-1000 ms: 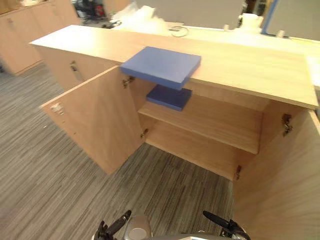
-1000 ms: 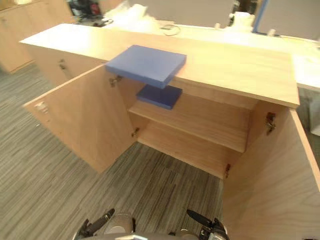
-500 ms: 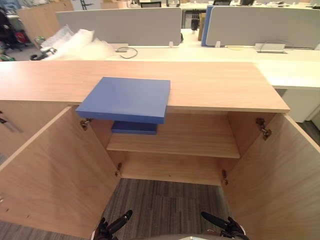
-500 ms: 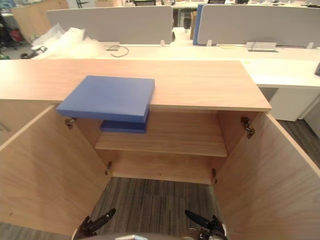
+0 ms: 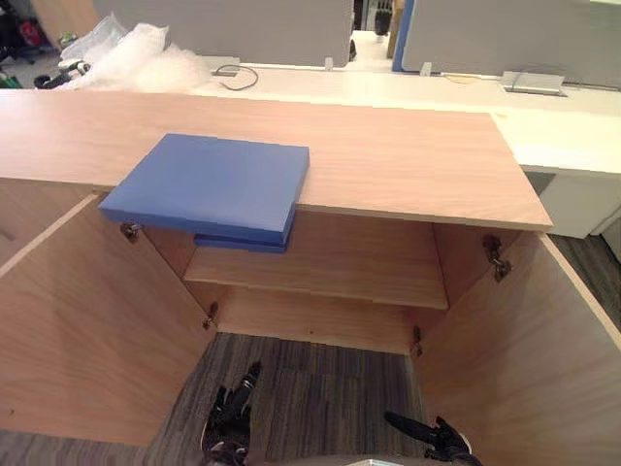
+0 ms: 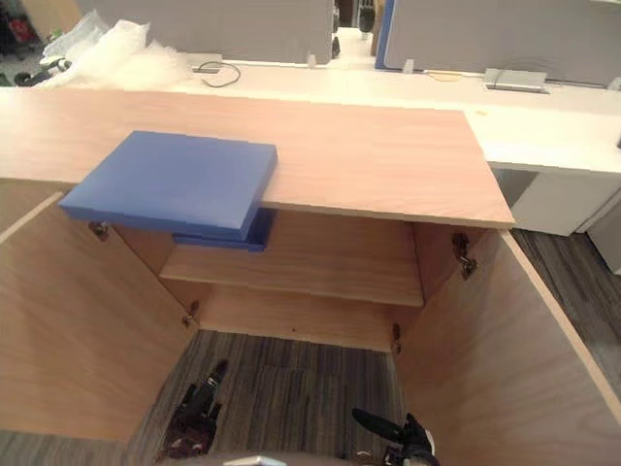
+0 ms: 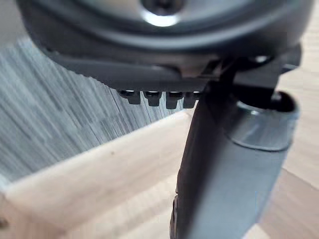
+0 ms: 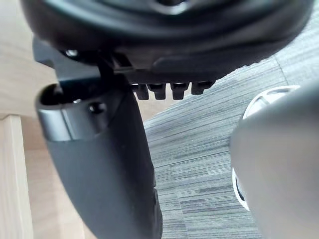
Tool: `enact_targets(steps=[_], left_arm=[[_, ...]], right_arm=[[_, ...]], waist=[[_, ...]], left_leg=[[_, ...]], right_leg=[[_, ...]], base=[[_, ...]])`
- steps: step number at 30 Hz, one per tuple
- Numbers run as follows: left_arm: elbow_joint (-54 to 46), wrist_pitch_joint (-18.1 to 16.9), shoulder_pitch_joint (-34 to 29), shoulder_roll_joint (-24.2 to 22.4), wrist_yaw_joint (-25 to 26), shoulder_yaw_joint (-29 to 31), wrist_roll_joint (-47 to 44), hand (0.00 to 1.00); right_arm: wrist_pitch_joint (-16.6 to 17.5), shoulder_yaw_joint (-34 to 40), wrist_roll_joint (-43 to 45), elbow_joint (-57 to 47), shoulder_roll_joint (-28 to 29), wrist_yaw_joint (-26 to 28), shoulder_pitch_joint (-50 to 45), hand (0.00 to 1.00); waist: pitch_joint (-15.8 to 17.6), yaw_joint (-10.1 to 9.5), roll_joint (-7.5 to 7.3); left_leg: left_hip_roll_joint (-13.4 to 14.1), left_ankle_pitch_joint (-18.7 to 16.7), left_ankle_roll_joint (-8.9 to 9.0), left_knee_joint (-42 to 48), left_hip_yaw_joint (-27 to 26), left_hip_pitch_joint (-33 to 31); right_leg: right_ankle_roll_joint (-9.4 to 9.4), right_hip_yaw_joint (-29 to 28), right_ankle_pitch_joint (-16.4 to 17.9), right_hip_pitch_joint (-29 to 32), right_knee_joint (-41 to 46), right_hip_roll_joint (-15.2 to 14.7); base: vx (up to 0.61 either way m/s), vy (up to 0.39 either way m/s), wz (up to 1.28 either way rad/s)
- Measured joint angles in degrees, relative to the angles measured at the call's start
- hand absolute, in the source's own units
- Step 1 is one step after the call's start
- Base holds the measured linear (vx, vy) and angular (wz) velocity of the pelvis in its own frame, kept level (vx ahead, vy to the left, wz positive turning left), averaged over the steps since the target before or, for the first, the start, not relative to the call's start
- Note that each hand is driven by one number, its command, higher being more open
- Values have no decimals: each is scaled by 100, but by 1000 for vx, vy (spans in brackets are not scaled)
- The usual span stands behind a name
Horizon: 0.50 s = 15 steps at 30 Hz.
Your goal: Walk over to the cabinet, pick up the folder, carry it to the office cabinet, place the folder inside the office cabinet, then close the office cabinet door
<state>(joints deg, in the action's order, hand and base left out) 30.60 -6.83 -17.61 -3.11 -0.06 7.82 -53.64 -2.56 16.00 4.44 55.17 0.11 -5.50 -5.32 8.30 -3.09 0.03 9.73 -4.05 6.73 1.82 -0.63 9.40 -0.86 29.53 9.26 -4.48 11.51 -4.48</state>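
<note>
A flat blue folder point(image 5: 209, 184) lies on the wooden cabinet's top point(image 5: 408, 155), its near corner jutting out over the front edge. A second blue folder point(image 5: 245, 242) rests on the left end of the inner shelf point(image 5: 340, 267), mostly hidden under the first. Both cabinet doors stand wide open, left door point(image 5: 87, 320) and right door point(image 5: 524, 359). My left hand point(image 5: 233, 417) hangs low over the carpet in front of the opening, fingers straight and holding nothing. My right hand point(image 5: 427, 437) stays low to the right, open too, near the right door. Each is well below the folders.
Behind the cabinet runs a white desk point(image 5: 572, 146) with grey partitions point(image 5: 243, 24). Crumpled clear plastic point(image 5: 136, 58) lies at the back left. The open doors flank a strip of striped carpet point(image 5: 320, 388) before the cabinet.
The camera swung to face the cabinet squarely and came closer. My left hand has risen and reached forward over the carpet; the right hand has barely moved. The folders stay put.
</note>
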Motion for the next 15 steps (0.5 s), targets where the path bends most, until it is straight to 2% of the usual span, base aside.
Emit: enact_targets(steps=[4,8,10,13,15], left_arm=[[-1417,-19,-256,-42,22,-64,-385,100],[-2996,-334,-258,-77,135,8,-440,100],[-3465,-413,-303,-87,263,111,-342,100],[-4184,-525,-452,-131,694,407,450,100],[-4624,-523,-609,-177,1163,618,1446,100]], right_arm=[[-8,-239,-4,-120,2,-3,-39,100],[-11,-484,-48,-184,-19,-4,-124,100],[-14,-484,-48,-204,-1,-1,-123,100],[-17,-484,-42,-248,39,-7,-160,100],[-36,-485,-35,-315,96,-11,-218,100]], waist=[[-19,-64,-23],[-43,-302,-67],[-43,-312,-79],[-54,-368,-109],[-73,-480,-142]], left_leg=[[-20,47,-4,-36,-26,58],[-66,49,-5,39,32,-62],[-86,48,-5,36,154,-83],[-105,12,-12,51,289,-127],[-97,-101,-41,122,307,-174]], right_leg=[[-13,25,-196,-230,-405,73],[-58,165,-237,-259,-488,17],[-64,249,-247,-289,-504,12],[-89,402,-262,-394,-556,8],[-116,478,-278,-429,-585,23]], base=[[21,-7,4],[-22,31,16],[-28,26,26],[-53,18,28],[-53,35,19]])
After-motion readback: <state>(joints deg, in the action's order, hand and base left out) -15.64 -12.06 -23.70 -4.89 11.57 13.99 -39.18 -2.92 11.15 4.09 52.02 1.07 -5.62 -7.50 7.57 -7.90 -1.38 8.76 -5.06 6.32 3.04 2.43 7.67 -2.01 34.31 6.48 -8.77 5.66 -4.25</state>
